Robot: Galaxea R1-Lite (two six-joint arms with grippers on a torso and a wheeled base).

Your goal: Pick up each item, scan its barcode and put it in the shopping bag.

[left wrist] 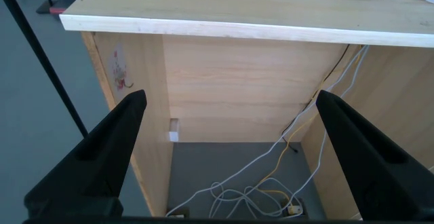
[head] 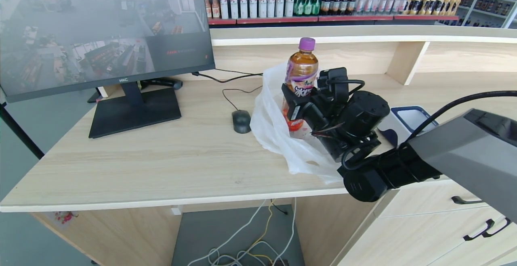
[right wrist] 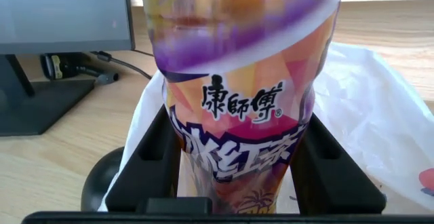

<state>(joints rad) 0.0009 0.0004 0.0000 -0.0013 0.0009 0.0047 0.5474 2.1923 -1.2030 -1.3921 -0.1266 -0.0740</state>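
Note:
A drink bottle (head: 302, 72) with amber liquid, a purple cap and a colourful label stands upright in my right gripper (head: 297, 103), which is shut on its lower body. The bottle (right wrist: 241, 81) is held with its lower part inside the white plastic shopping bag (head: 274, 133), which lies on the wooden counter (head: 161, 153). The bag (right wrist: 380, 115) spreads out behind and around the bottle. My left gripper (left wrist: 230, 156) hangs open below the counter's front edge, its fingers (left wrist: 102, 163) wide apart with nothing between them.
A monitor (head: 101, 32) on a black stand occupies the counter's left. A black mouse (head: 241, 121) lies just left of the bag, its cable running back. A handheld scanner (head: 161, 82) rests behind the monitor stand. A blue-rimmed tray (head: 412, 116) sits right of my arm. Cables (left wrist: 271, 183) hang under the counter.

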